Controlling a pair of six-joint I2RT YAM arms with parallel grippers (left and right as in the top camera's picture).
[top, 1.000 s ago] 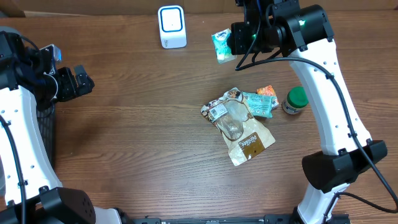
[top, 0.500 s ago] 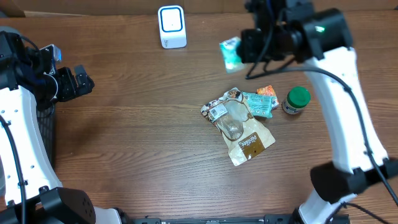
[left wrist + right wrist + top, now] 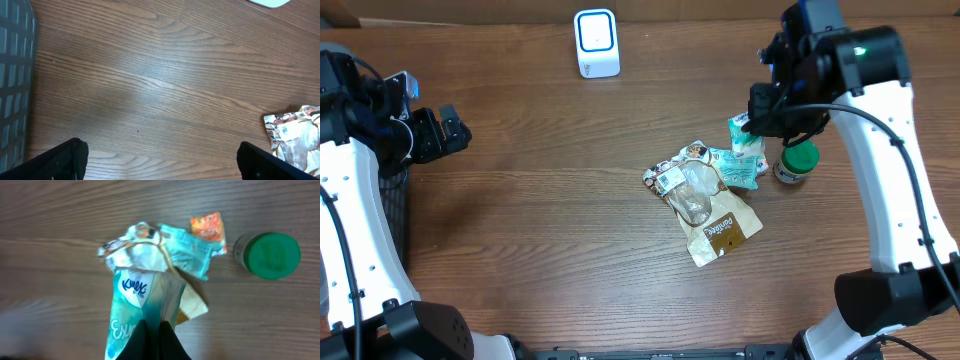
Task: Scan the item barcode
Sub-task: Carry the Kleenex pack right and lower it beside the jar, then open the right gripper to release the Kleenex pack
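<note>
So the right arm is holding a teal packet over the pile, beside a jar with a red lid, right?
Not quite: the lid on the jar is green, not red; the right wrist view shows it. The right gripper does hold the teal packet over the pile, beside that jar.

The left arm and right arm are showing white links between black joint housings, with black cables running along them. A green light is glowing on the right arm. The left tool and right tool are appearing black.
</note>
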